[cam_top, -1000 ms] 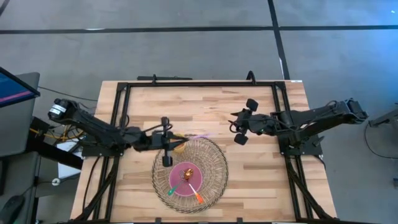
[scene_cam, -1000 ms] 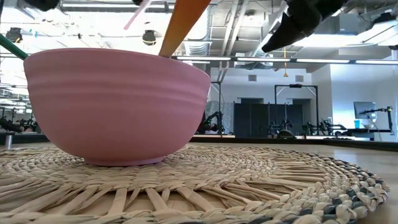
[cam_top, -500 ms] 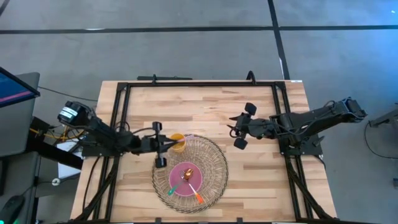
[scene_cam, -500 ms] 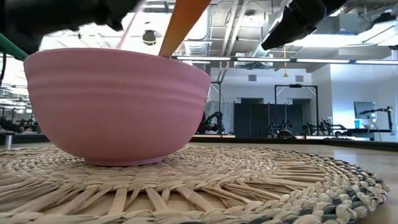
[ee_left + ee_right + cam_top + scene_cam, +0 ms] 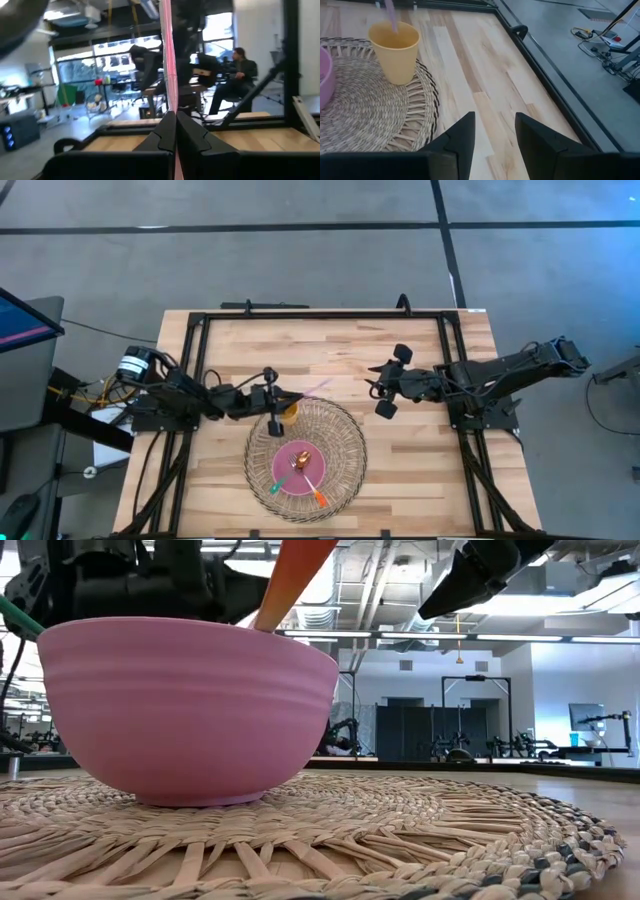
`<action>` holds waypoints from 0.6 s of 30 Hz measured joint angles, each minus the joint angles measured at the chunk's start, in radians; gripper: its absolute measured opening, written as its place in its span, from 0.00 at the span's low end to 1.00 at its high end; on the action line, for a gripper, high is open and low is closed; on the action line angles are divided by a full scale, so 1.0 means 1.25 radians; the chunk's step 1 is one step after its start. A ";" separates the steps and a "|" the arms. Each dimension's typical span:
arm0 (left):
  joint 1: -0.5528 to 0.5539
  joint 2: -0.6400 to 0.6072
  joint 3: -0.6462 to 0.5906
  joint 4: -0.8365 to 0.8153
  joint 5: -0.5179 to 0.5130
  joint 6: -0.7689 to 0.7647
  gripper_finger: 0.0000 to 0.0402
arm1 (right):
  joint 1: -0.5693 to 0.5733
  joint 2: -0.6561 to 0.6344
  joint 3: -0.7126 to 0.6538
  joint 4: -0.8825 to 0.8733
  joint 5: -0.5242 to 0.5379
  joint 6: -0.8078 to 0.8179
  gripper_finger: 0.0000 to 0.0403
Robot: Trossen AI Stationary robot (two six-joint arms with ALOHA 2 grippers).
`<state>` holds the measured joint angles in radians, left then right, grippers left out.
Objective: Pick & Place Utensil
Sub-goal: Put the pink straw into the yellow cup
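A thin pink utensil point(image 5: 310, 389) slants up out of a yellow cup point(image 5: 288, 410) that stands on the far edge of a round woven mat point(image 5: 340, 435). The right wrist view shows the pink utensil point(image 5: 391, 14) dipping into the cup point(image 5: 395, 55). My left gripper point(image 5: 275, 398) is beside the cup, shut on the utensil. My right gripper point(image 5: 375, 388) hangs open over bare table right of the mat. A pink bowl point(image 5: 300, 468) on the mat holds an orange and a green utensil. My left gripper point(image 5: 175, 132) pinches the pink utensil's thin handle point(image 5: 169, 107) between its two shut fingers. The fingers come in about level from the table's left and lie across the handle. The handle rises steeply past them; its lower end is in the cup.
The black frame rail point(image 5: 320, 315) runs round the table. Bare wood point(image 5: 485, 75) lies between the mat and the right rail. In the low view the bowl point(image 5: 180, 710) fills the left, with both arms above it. A person point(image 5: 235, 75) sits in the room beyond.
My left gripper has come down toward the yellow cup, still shut on the pink utensil, and has turned at the wrist. The utensil's lower end has gone down with it and its upper end now leans toward the table's right.
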<state>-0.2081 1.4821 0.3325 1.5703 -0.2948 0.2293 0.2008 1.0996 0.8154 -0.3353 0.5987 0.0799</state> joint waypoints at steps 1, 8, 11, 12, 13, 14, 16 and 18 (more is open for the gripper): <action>0.000 0.007 0.000 0.002 -0.012 -0.013 0.01 | 0.000 0.000 0.000 0.000 0.000 0.000 0.33; -0.015 0.043 -0.002 0.001 -0.021 -0.044 0.01 | 0.000 0.002 0.000 0.018 0.000 0.000 0.33; -0.023 0.047 -0.002 -0.001 -0.021 -0.044 0.01 | 0.000 0.019 0.000 0.086 -0.005 0.000 0.32; -0.026 0.047 -0.002 0.001 -0.021 -0.044 0.01 | -0.001 0.030 0.000 0.112 -0.021 -0.003 0.32; -0.030 0.047 -0.002 0.001 -0.021 -0.044 0.01 | -0.003 0.045 0.000 0.141 -0.040 -0.016 0.31; -0.034 0.046 -0.002 0.000 -0.021 -0.044 0.01 | -0.006 0.063 0.001 0.164 -0.061 -0.035 0.30; -0.039 0.043 -0.002 0.002 -0.021 -0.044 0.01 | -0.007 0.105 0.000 0.206 -0.092 -0.079 0.27; -0.043 0.043 -0.002 0.000 -0.021 -0.044 0.01 | -0.010 0.147 0.000 0.272 -0.096 -0.112 0.25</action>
<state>-0.2615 1.5364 0.3298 1.5707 -0.3214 0.1738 0.1880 1.2838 0.8158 0.0047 0.4790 -0.0598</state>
